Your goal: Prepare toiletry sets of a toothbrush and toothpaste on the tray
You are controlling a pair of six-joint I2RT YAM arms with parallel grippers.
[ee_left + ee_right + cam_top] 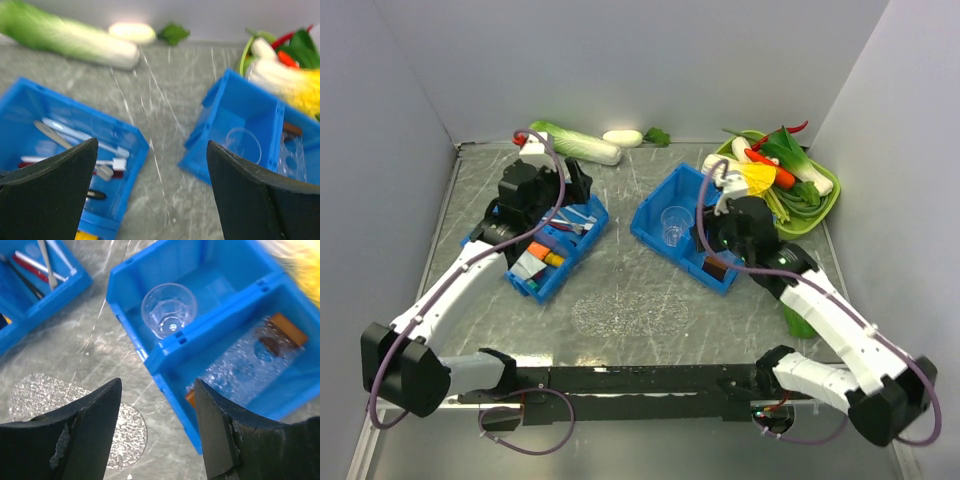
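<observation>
The toothbrush (65, 130) lies in the blue bin (30, 100) at the lower left of the left wrist view; the tray (625, 312) sits low in the top view. Both the left gripper (152, 145) and the right gripper (157, 382) are spread and empty. The toothbrush seems light, stiff and slippery, so a pinch at mid-handle looks best.

In the top view, the fingertips of the left gripper (152, 142) are visible, to the left of the blue bin with the cup (654, 200). A green object (798, 322) to the right of that bin is mostly covered by the right arm and cannot be identified. The left wrist view is blurred throughout: the toothbrushes (80, 135) in the second bin (100, 117), left of the cup bin, are smeared, and that second bin is cut off by the bottom edge. In the right wrist view, the tray (27, 390) in front of the cup bin is partly covered by a finger (85, 440) of the right gripper (157, 381). The contents (240, 367) of the compartment beside the cup are too blurred to be named.
</observation>
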